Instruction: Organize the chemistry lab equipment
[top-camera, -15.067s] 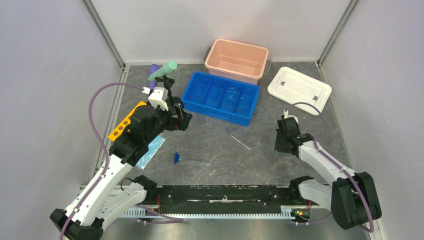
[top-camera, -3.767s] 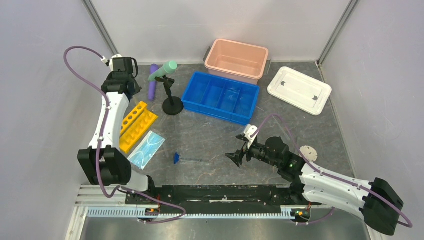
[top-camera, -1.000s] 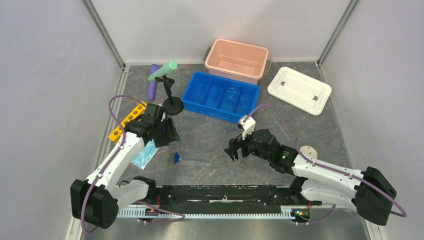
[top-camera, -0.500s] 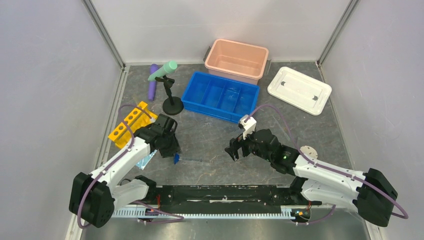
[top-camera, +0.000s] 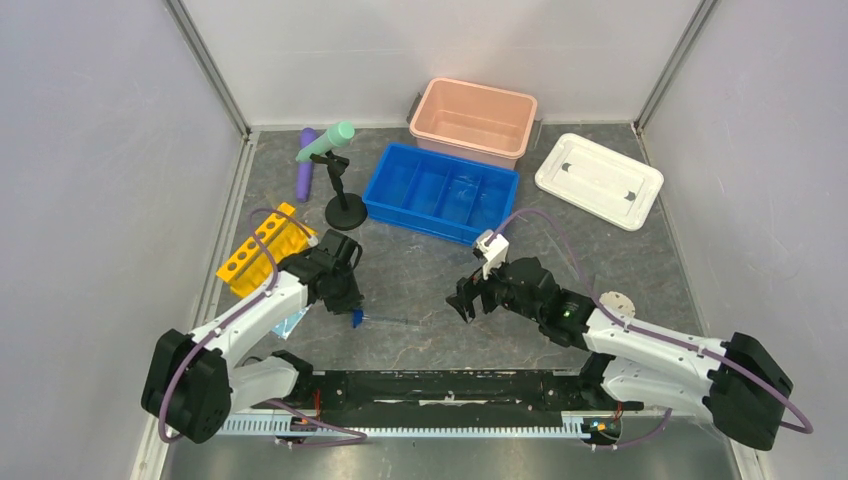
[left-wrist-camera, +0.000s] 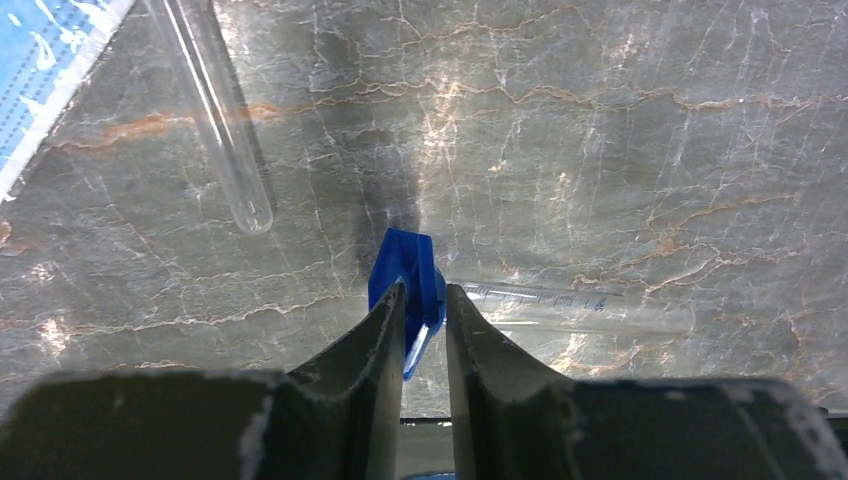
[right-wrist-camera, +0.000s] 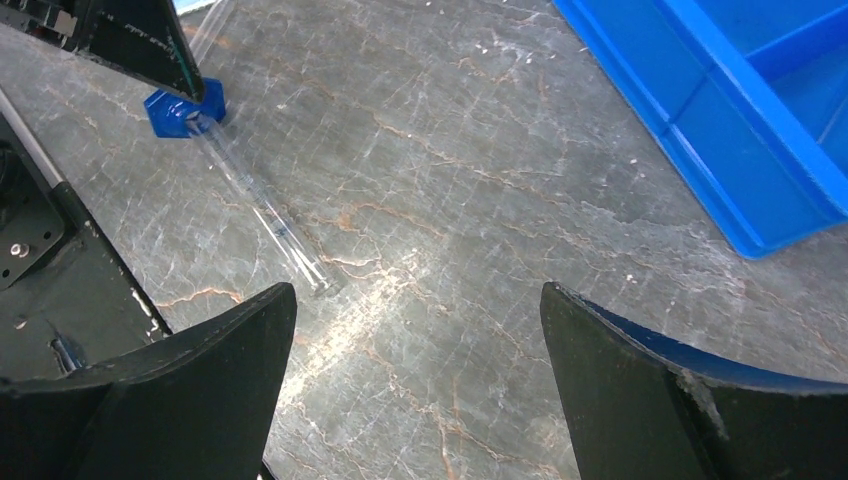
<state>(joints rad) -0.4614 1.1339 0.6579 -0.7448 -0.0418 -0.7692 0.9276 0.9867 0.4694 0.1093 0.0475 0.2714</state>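
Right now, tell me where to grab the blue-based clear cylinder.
Pinch the blue base from above, across its flat faces: it stands on edge, proud of the table, while the thin clear tube lies flat and would likely roll.

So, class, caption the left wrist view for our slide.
Jaws straddle the blue foot of a clear tube lying on the tabletop.

There was one pink bin (top-camera: 465, 140), one white lid (top-camera: 598, 180) and one blue divided tray (top-camera: 430, 222) with four compartments. There was one yellow holed rack (top-camera: 245, 258), one black clamp stand (top-camera: 346, 213) and one light-blue mask (left-wrist-camera: 40, 60). Three tubes showed: one mint-green tube (top-camera: 327, 141), one purple tube (top-camera: 304, 170) and one clear test tube (left-wrist-camera: 215, 110). One blue-based graduated cylinder (left-wrist-camera: 400, 265) completed the count.
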